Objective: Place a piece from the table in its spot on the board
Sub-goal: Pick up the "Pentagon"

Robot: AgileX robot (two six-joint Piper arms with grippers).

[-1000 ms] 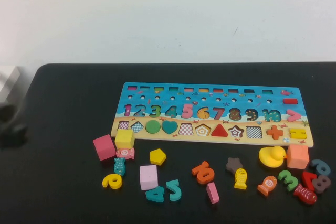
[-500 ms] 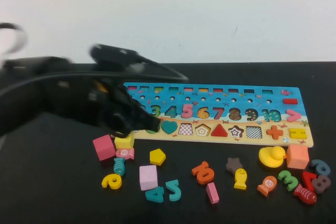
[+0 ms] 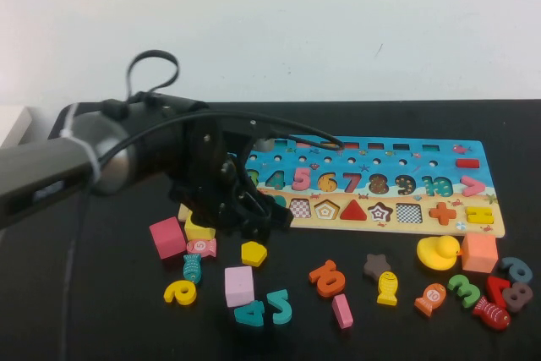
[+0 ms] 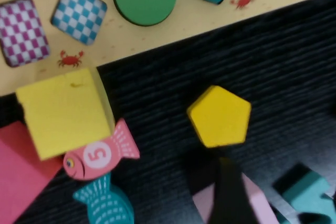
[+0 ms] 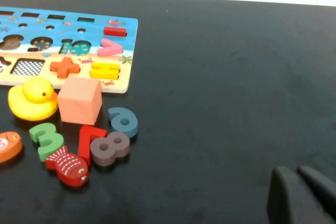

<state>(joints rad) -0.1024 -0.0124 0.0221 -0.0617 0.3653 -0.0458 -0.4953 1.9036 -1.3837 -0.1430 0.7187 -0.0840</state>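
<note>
The piece, a small flat yellow pentagon (image 3: 254,253) (image 4: 219,116), lies on the black table (image 3: 110,310) just in front of the board (image 3: 355,143). The board's sandy strip (image 4: 157,40) has an empty pentagon slot (image 3: 326,209). My left gripper (image 3: 262,224) hangs low over the board's front left edge, just behind the piece and not touching it. It is open and holds nothing; one dark finger (image 4: 228,192) shows beside the piece. My right gripper (image 5: 302,198) is shut and empty over bare table, right of the board.
A yellow cube (image 4: 63,111), a pink cube (image 3: 166,237) and a pink fish (image 4: 100,153) sit left of the piece. A lilac cube (image 3: 239,285) and a teal 4 (image 3: 249,314) lie in front. A duck (image 3: 438,251), an orange cube (image 3: 479,253) and loose numbers crowd the right.
My left arm has swept in from the left, across the board's left end, and come down behind the pentagon. No piece has moved.
</note>
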